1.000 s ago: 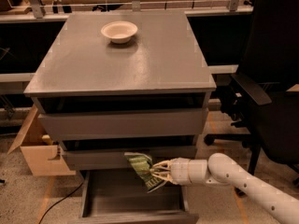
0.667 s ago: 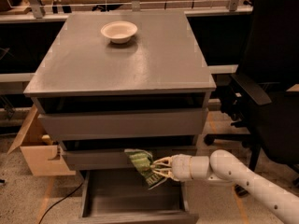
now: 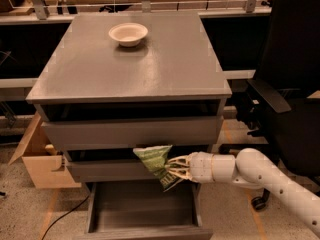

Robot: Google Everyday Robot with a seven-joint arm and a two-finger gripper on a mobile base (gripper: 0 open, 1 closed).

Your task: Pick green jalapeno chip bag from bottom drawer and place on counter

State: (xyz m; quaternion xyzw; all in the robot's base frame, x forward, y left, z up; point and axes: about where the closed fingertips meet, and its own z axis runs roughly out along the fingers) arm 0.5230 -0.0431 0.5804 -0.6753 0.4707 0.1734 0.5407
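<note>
End effector [image 3: 173, 170] pinching edge of green jalapeno chip bag [image 3: 153, 158] (above open bottom drawer [image 3: 140, 210]).

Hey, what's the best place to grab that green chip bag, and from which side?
Pinch its lower right edge, coming from the picture's right, as the gripper does now above the open bottom drawer. The green jalapeno chip bag is flat and crinkly, so a thin edge suits the fingers.
</note>
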